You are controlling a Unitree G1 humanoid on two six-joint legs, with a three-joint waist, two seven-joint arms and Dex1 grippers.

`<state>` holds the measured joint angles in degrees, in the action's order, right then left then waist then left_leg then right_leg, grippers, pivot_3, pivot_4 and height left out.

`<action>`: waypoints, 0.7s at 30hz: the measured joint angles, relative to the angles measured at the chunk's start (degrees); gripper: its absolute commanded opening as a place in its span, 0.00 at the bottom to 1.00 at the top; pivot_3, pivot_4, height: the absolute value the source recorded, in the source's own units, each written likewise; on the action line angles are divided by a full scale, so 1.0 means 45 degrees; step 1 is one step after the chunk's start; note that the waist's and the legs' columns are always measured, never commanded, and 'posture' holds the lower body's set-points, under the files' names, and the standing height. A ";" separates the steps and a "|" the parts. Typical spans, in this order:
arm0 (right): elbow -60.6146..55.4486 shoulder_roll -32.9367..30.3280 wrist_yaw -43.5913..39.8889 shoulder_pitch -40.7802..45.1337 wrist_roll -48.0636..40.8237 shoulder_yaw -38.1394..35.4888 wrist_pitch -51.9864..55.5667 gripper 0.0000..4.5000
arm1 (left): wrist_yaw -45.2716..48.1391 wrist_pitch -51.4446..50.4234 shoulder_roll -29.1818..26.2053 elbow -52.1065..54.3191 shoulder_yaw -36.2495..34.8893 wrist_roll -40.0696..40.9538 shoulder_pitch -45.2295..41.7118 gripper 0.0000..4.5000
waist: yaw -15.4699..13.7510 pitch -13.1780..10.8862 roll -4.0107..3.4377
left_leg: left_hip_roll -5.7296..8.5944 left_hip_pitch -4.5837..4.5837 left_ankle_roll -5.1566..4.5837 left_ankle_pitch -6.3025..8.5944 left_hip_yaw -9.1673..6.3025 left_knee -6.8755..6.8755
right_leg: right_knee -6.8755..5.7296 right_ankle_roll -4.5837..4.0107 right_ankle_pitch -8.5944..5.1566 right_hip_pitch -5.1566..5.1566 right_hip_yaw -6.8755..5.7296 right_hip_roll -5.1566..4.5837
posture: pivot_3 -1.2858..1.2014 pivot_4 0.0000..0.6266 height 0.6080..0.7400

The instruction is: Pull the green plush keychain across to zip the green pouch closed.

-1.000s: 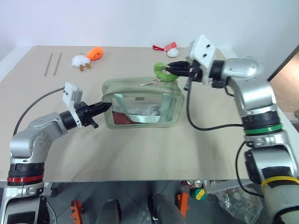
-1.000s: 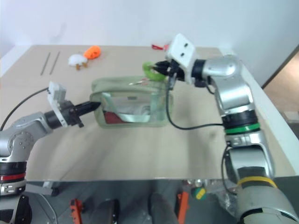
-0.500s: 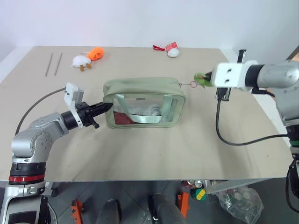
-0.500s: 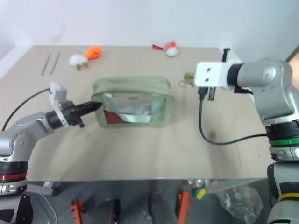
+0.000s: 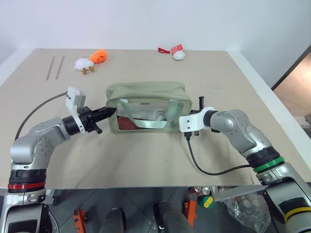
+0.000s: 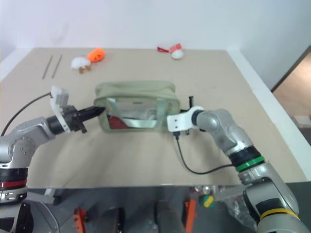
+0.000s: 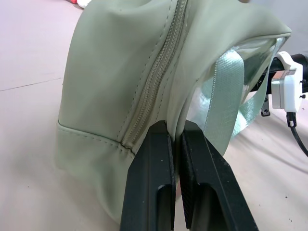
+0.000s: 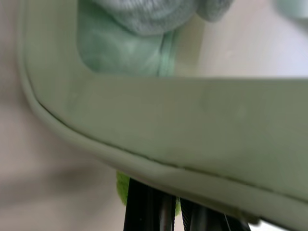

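While no writing is legible, both grippers pinch — left (image 7: 175,139) the green pouch (image 5: 146,92), right (image 8: 168,204) the green plush keychain (image 8: 121,185).

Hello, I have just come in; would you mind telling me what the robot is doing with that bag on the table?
The robot is zipping a green pouch shut on the table. Its left gripper is shut on the pouch's left end, bracing it. Its right gripper, shut on the green plush keychain, sits low against the pouch's right end. The top zipper looks closed along the stretch seen from the left wrist. An orange plush toy and two white plush toys lie at the far edge.
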<state>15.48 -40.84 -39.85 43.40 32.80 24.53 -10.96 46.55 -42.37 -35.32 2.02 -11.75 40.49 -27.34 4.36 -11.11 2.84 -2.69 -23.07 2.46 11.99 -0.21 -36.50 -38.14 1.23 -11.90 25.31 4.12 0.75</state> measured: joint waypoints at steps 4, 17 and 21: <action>0.0043 0.0191 -0.0128 -0.0002 -0.0153 -0.0089 0.0069 0.00 | -0.0012 -0.0061 -0.0070 0.0001 -0.0021 0.0004 0.0001 0.08 | 0.0009 0.0000 0.0000 | -0.0010 0.0008 -0.0002 -0.0001 -0.0014 0.0001 | -0.0007 -0.0011 0.0006 -0.0002 -0.0008 0.0016 | 0.52 0.24 1.00; -0.0380 0.0161 -0.3669 -0.0148 -0.6477 -0.4284 0.5164 0.89 | -0.0219 -0.0701 -0.0678 0.0623 -0.0998 0.0783 0.0460 0.98 | -0.0031 -0.0002 -0.0001 | -0.0003 -0.0009 -0.0008 0.0000 -0.0021 0.0004 | 0.0000 0.0001 -0.0001 -0.0002 -0.0014 0.0005 | 0.52 0.24 1.00; -0.1401 -0.1001 -0.5292 -0.1800 -0.8554 -0.5557 0.6913 0.89 | 0.0133 -0.0784 -0.1587 0.1213 -0.2148 0.1037 0.2084 0.98 | -0.0035 -0.0003 -0.0002 | -0.0005 -0.0006 -0.0033 0.0017 -0.0025 0.0019 | 0.0000 -0.0010 -0.0038 -0.0002 -0.0025 0.0002 | 0.52 0.24 1.00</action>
<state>9.17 -45.35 -63.67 35.30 -5.69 -0.47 20.14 47.15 -45.90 -42.46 7.48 -21.41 45.16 -17.96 4.20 -11.12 2.83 -2.71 -23.10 2.31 12.07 -0.33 -36.42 -38.14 1.19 -12.07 25.30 4.01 0.76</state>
